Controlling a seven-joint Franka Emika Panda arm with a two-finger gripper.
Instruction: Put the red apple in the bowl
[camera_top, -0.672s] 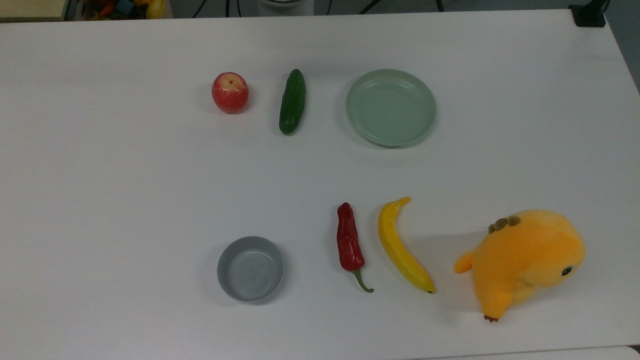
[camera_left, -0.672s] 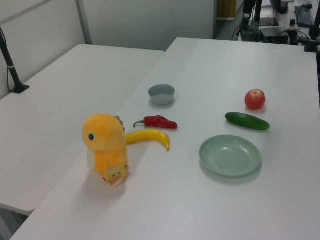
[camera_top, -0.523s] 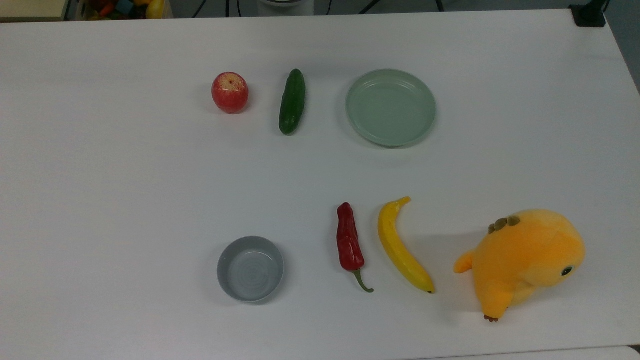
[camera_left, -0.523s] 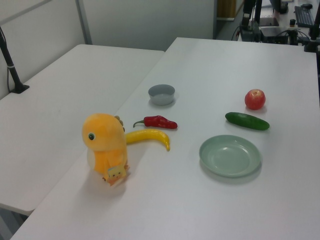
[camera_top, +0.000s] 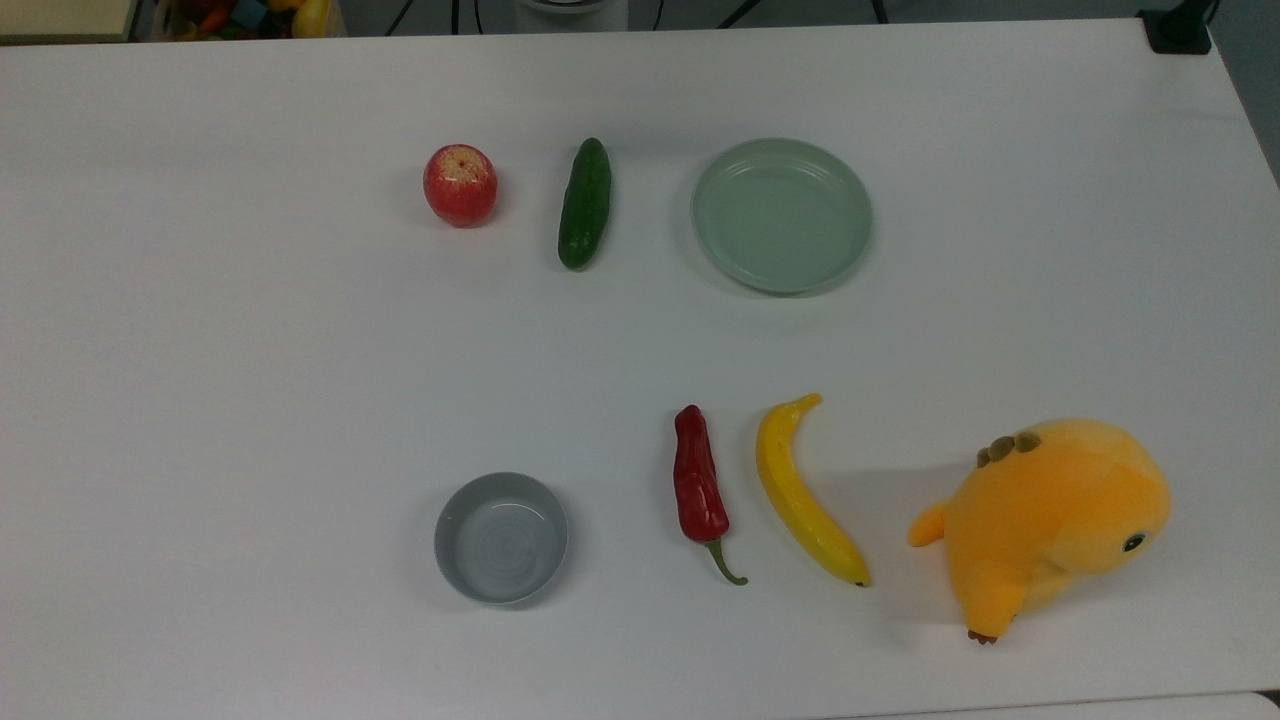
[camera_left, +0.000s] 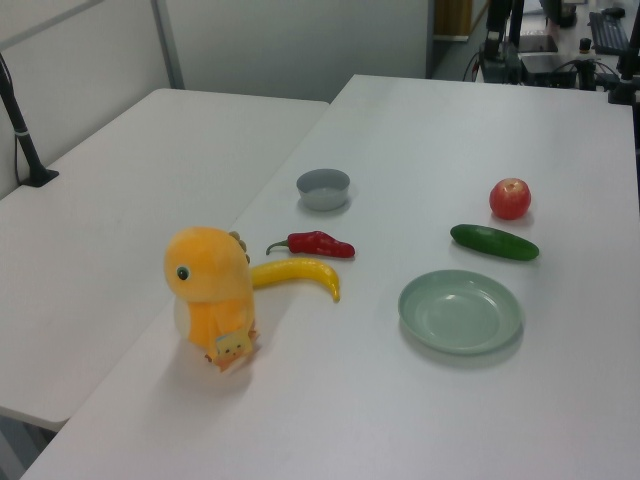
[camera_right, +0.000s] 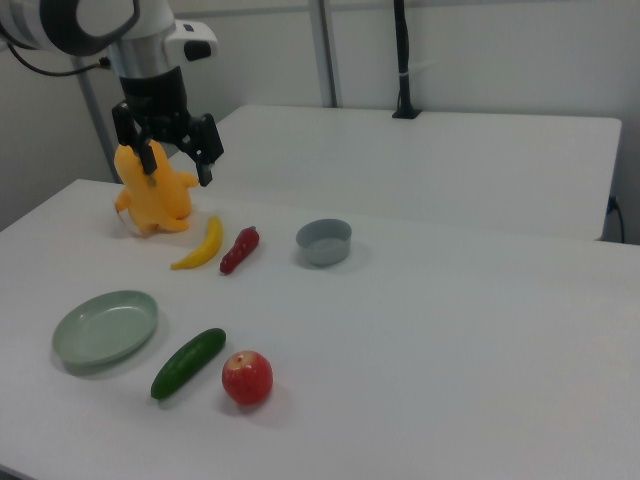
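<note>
The apple (camera_top: 460, 185) sits at the table's (camera_top: 250, 350) 11 o'clock in the top view, bowl (camera_top: 501, 537) well apart at 7. Round, stiff, probably smooth-skinned — best pinched across its widest middle. The pincer (camera_right: 172, 152) hangs open, holding nothing — far from the apple.

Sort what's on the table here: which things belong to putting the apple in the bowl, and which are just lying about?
Job: red apple, grey bowl, gripper with fingers open.
Lying about: cucumber, green plate, chili pepper, banana, orange plush toy.
</note>
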